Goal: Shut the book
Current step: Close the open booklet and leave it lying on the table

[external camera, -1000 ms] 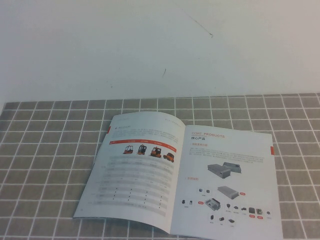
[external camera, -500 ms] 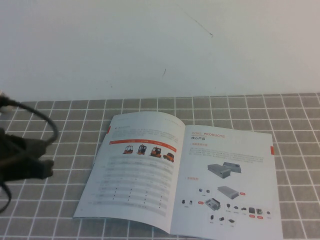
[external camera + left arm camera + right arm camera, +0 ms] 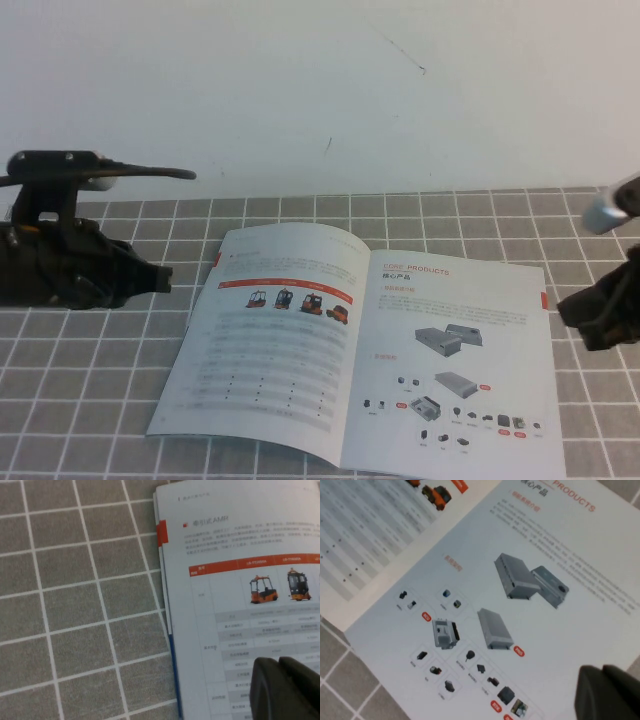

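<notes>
Both arms newly in; book (image 3: 370,350) unmoved, lying open at 6 o'clock on checked mat (image 3: 90,400); closing not begun, the whole fold left; left gripper (image 3: 158,276) at 9 o'clock, fingers (image 3: 272,690) together, near the book's 9 o'clock edge; right gripper (image 3: 566,306) at 3 o'clock, fingers (image 3: 595,692) together, beside its 3 o'clock edge; bare mat spare toward wall (image 3: 300,90) at 12 o'clock.

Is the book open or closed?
Open. The book lies spread, both inside pages showing. The left gripper is by its left edge, the right gripper by its right edge.
</notes>
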